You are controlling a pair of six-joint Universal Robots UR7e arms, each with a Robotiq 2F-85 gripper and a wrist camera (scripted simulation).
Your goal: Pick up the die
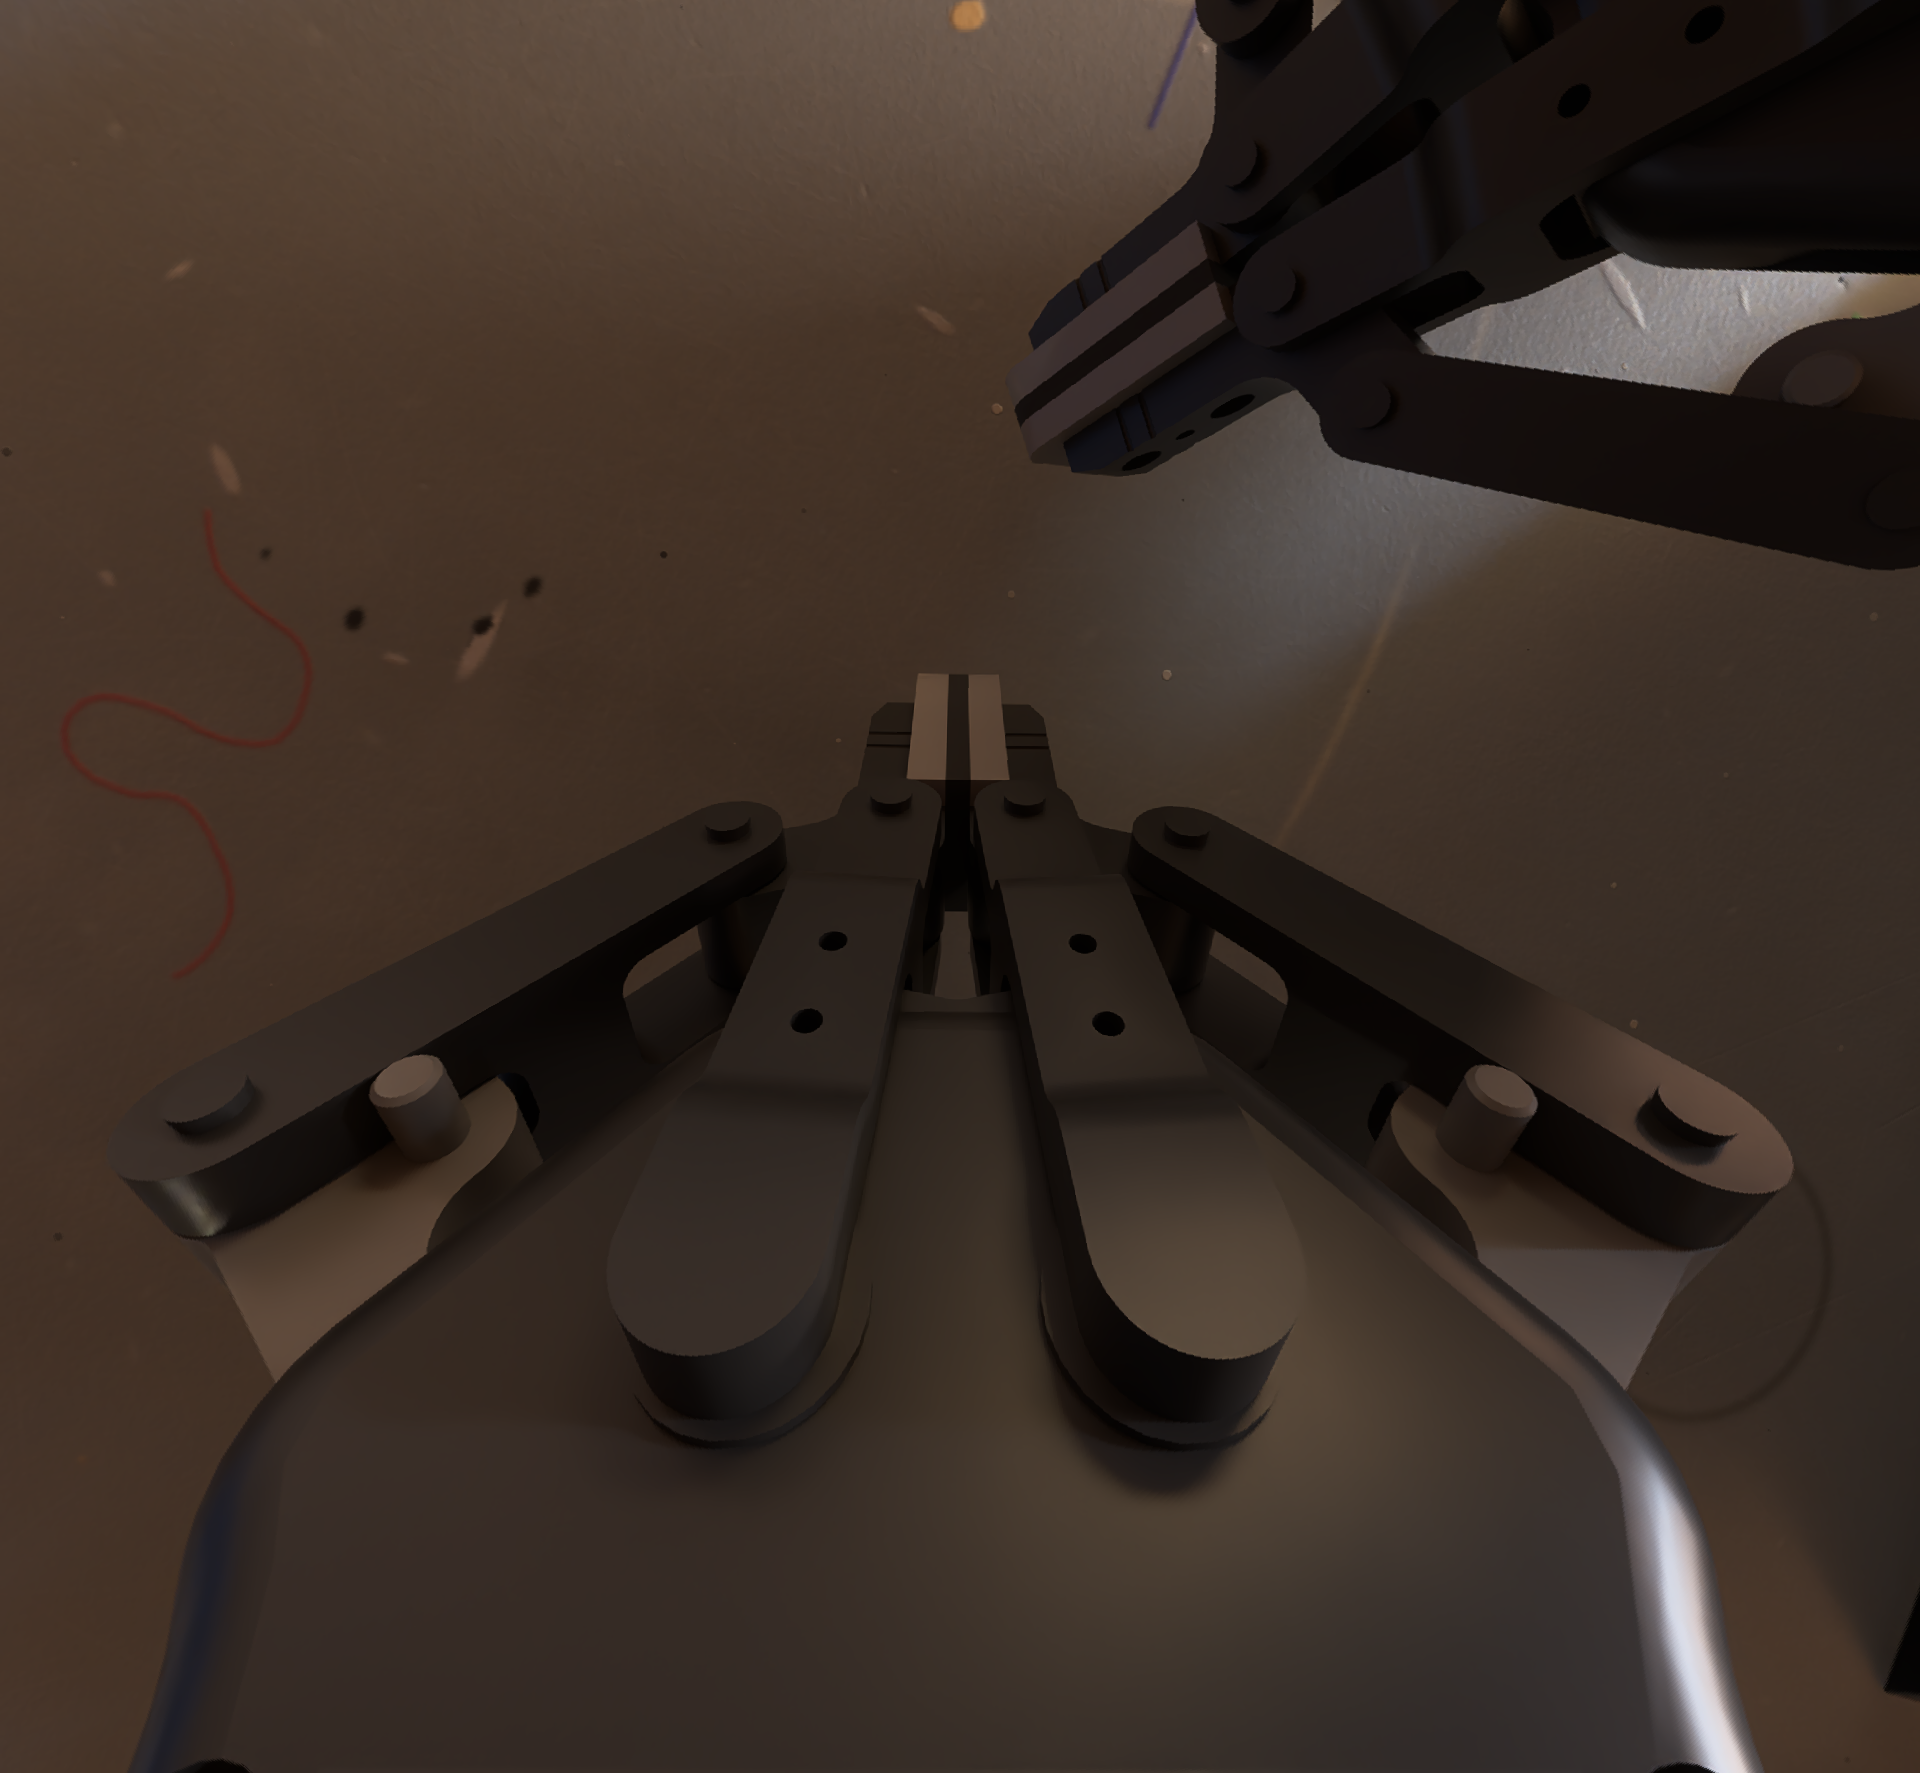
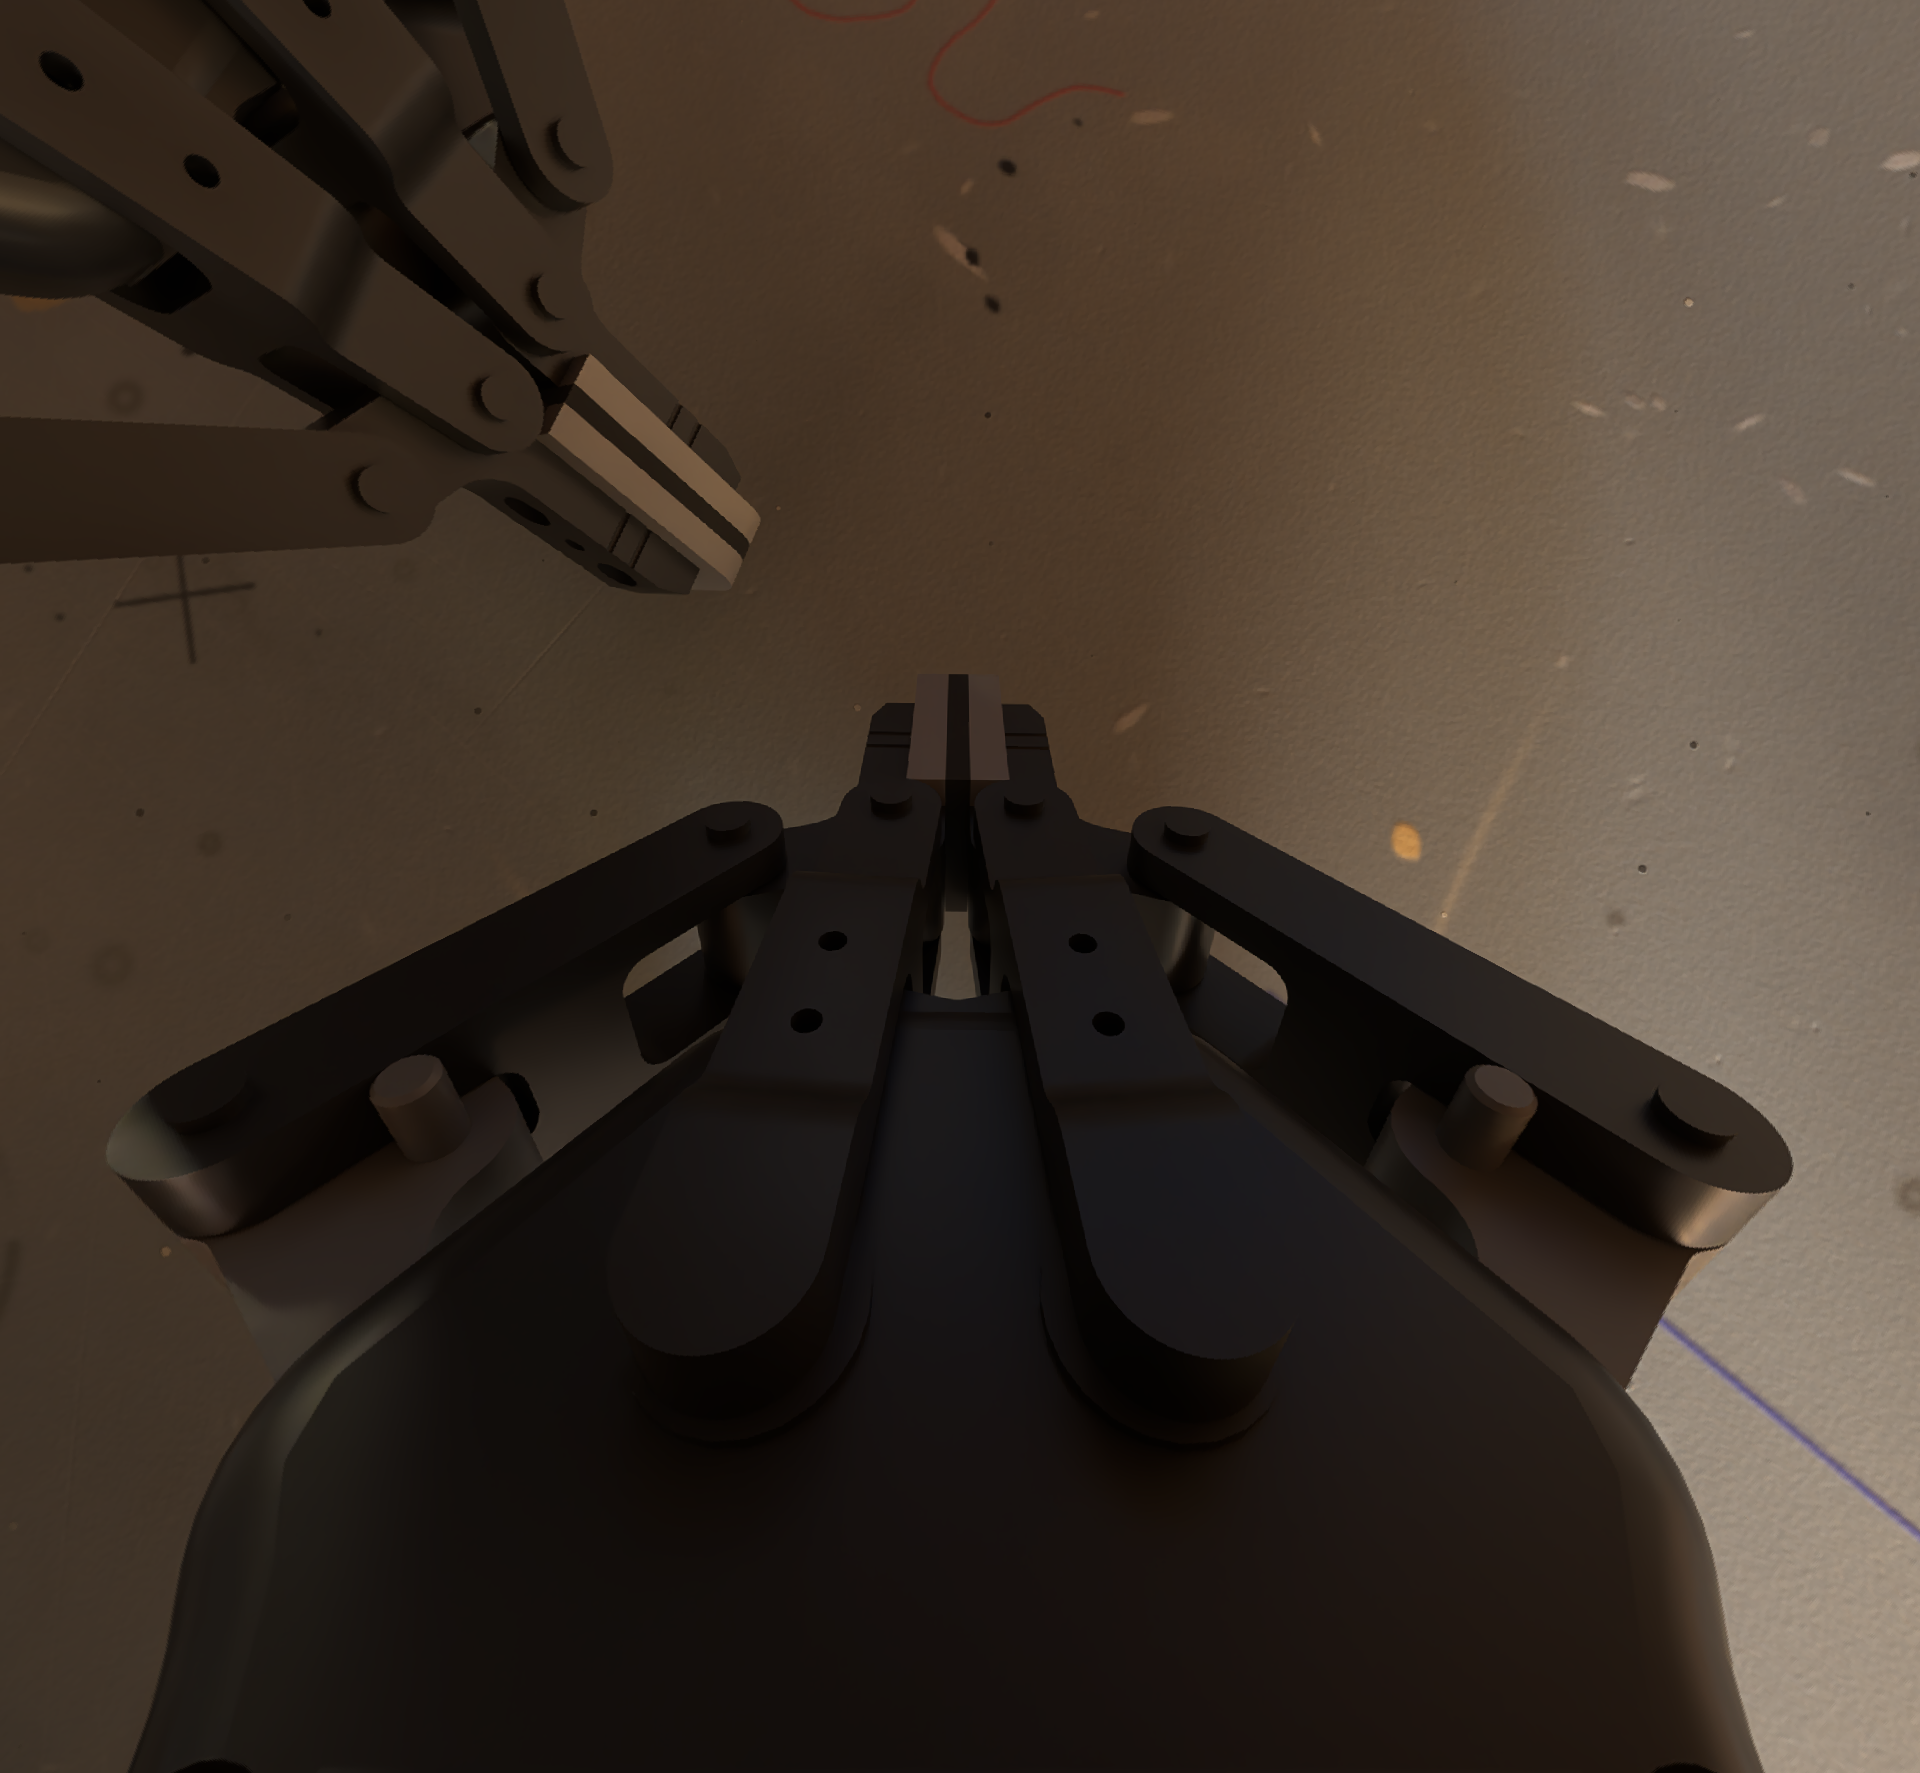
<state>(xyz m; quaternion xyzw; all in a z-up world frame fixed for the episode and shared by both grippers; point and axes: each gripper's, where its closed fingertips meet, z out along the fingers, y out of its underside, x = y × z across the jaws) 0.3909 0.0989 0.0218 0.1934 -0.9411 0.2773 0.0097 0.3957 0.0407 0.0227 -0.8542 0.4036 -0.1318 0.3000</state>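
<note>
No die shows in either view. My left gripper (image 1: 958,684) is shut and empty, its pale pads pressed together, pointing down at a dim tan surface (image 1: 623,269). My right gripper (image 2: 958,684) is also shut and empty above the same surface (image 2: 1351,373). Each gripper shows in the other's view: the right gripper (image 1: 1039,419) reaches in from the upper right of the left wrist view, and the left gripper (image 2: 743,544) reaches in from the upper left of the right wrist view. Both tips hang close together, apart from each other.
The surface bears a thin red squiggly line (image 1: 197,736), also in the right wrist view (image 2: 956,50). An orange spot (image 1: 968,14), dark specks (image 1: 483,627), pale flecks and a blue line (image 2: 1787,1443) mark it too. A faint cross mark (image 2: 187,596) lies at the left.
</note>
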